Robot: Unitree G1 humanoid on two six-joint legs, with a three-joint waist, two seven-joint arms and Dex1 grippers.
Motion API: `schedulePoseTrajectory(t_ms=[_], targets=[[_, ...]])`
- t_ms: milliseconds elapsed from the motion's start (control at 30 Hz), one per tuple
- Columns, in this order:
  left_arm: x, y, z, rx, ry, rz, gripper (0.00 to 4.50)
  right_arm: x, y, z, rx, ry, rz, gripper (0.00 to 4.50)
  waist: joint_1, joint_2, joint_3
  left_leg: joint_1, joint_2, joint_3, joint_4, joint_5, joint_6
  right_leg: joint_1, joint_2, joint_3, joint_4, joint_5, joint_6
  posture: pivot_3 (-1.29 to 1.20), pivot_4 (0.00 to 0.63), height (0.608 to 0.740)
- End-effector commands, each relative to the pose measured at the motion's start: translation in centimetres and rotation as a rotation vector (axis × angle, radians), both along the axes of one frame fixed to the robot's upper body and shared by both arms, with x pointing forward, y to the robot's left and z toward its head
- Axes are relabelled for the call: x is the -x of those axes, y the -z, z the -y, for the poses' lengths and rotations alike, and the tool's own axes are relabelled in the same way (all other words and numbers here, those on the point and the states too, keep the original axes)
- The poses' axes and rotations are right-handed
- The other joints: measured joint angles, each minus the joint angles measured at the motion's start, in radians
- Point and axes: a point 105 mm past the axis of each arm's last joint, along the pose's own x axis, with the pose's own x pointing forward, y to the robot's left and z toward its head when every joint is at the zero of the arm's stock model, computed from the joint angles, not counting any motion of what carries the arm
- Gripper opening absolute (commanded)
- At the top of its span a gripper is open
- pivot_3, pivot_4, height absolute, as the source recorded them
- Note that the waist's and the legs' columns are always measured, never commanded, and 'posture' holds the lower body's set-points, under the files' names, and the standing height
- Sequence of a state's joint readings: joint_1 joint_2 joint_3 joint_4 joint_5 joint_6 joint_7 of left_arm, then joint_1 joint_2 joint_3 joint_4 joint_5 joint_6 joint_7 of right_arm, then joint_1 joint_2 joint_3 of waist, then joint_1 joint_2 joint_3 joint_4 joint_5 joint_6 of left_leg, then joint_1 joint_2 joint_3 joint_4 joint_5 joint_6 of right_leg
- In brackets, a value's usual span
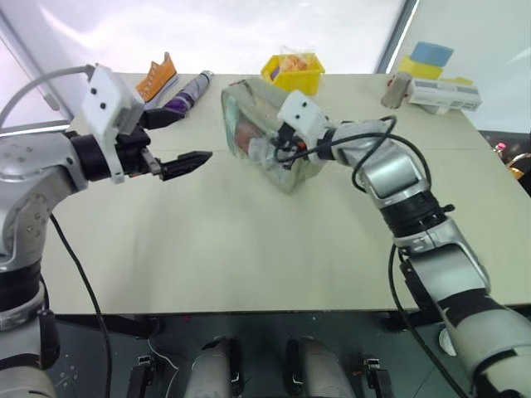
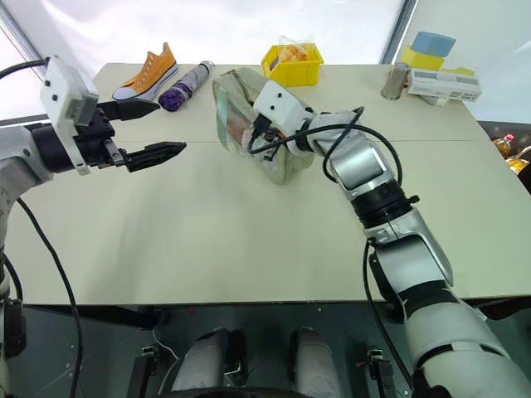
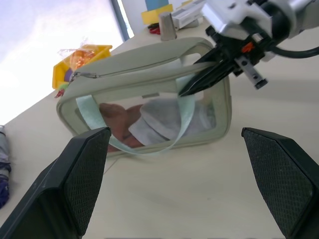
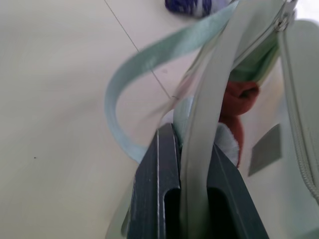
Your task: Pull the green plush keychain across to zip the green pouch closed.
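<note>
The green pouch [image 1: 259, 124] lies tilted on its side at the table's middle back, its clear window and pale strap [image 3: 182, 119] facing my left gripper. Brownish and white contents show through the window. The zipper [image 3: 124, 67] runs along the top edge. My right gripper [image 1: 283, 149] is shut on the pouch's fabric rim at its near end, and the pale edge runs between the black fingers [image 4: 157, 189]. My left gripper [image 1: 196, 135] hangs open to the left of the pouch, pointing at it, well apart and holding nothing. The green plush keychain is hidden.
At the table's back stand a yellow bin [image 1: 292, 76], an orange sneaker [image 1: 158, 79] and a purple folded umbrella [image 1: 187, 93]. A grey can [image 1: 397, 89], a white box [image 1: 444, 96] and a blue block [image 1: 432, 54] sit at the back right.
</note>
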State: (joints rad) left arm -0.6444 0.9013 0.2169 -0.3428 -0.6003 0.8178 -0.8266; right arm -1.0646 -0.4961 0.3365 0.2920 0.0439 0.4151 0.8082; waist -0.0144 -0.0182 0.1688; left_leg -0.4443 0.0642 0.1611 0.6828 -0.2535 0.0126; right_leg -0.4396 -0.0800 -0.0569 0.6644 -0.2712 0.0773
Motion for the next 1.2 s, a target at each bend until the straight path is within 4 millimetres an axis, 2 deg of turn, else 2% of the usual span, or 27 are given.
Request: schedulePoseTrajectory(t_ms=[33,100,200,300,400,533,633,767,900,1067,1167,1200], targets=[[0.4,-2.1,-1.7,0.002,-0.046,0.071,4.5,2.7,-3.8,1.6,0.001,-0.22,0.138,0.02,0.0,0.0,0.0,0.0,0.0,0.0,0.0,0.0,0.0,0.0,0.0,0.0,0.0,0.0,0.0,0.0,0.15,0.74],[0.4,-2.2,-2.1,-0.006,-0.052,0.07,4.5,3.9,-3.7,2.4,0.017,-0.301,0.113,0.02,-0.001,0.0,0.0,0.0,0.0,0.0,0.0,0.0,0.0,0.0,0.0,0.0,0.0,0.0,0.0,0.0,0.15,0.74],[0.5,-2.2,-2.5,-0.013,-0.06,0.068,4.5,5.1,-1.9,3.3,0.055,-0.384,0.053,0.02,-0.003,0.0,0.0,0.001,0.0,0.0,0.0,0.0,0.0,0.001,0.0,0.0,0.0,0.0,0.0,0.0,0.15,0.74],[0.2,-1.9,-2.3,-0.015,-0.056,0.065,4.5,6.0,0.8,3.3,0.101,-0.434,0.005,0.02,-0.004,0.0,0.0,0.003,0.0,0.0,0.0,0.0,0.0,0.002,0.001,0.0,0.0,0.0,0.0,0.0,0.15,0.74],[0.0,-1.4,-2.3,-0.019,-0.055,0.054,4.5,6.3,1.8,3.1,0.083,-0.452,-0.022,0.02,-0.007,0.0,0.0,0.003,0.0,0.001,0.0,0.0,0.0,0.002,0.0,0.0,0.0,0.0,0.0,0.0,0.15,0.74],[0.1,-1.2,-2.4,-0.013,-0.051,0.038,4.5,5.9,1.0,3.9,0.091,-0.422,0.017,1.55,-0.006,0.0,0.0,0.003,0.001,0.001,0.0,0.0,0.0,0.002,0.001,0.0,0.0,0.0,0.0,0.0,0.15,0.74],[-0.2,-1.1,-3.1,0.002,-0.081,0.027,4.5,6.2,-0.5,4.8,0.098,-0.38,0.045,3.15,-0.003,0.0,0.0,0.003,0.001,0.001,0.0,0.0,0.0,0.002,0.0,0.0,0.0,0.0,0.0,0.0,0.15,0.74],[-0.5,-0.3,-3.9,-0.001,-0.109,-0.001,4.5,7.5,-2.5,4.9,0.055,-0.345,0.053,3.15,0.002,0.0,0.0,0.003,0.001,0.0,0.0,0.0,0.0,0.002,0.0,0.0,0.0,0.0,0.0,0.0,0.15,0.74],[-0.6,-0.1,-4.0,-0.01,-0.112,-0.008,4.5,8.9,-3.6,2.9,0.002,-0.346,0.042,3.15,-0.001,0.0,0.0,0.003,0.001,0.0,0.0,0.0,0.0,0.002,0.0,0.0,0.0,0.0,0.0,0.0,0.15,0.74],[-1.0,-0.5,-4.0,-0.017,-0.111,-0.008,4.5,9.5,-1.9,1.5,0.024,-0.347,-0.001,3.15,0.0,0.0,0.0,0.002,0.001,0.0,0.0,0.0,0.0,0.002,0.0,0.0,0.0,0.0,0.0,0.0,0.15,0.74],[-1.5,-0.2,-4.9,-0.029,-0.148,-0.013,4.5,8.7,-0.4,2.2,0.072,-0.298,-0.013,3.15,0.004,0.0,0.0,0.002,0.0,0.0,0.0,0.0,0.0,0.002,0.0,0.0,0.0,0.0,0.0,0.0,0.15,0.74],[-1.6,0.0,-5.2,-0.025,-0.157,-0.017,4.5,8.4,-0.1,2.5,0.081,-0.279,-0.009,2.91,0.004,0.0,0.0,0.002,0.0,0.0,0.0,0.0,0.0,0.002,0.0,0.0,0.0,0.0,0.0,0.0,0.15,0.74]])
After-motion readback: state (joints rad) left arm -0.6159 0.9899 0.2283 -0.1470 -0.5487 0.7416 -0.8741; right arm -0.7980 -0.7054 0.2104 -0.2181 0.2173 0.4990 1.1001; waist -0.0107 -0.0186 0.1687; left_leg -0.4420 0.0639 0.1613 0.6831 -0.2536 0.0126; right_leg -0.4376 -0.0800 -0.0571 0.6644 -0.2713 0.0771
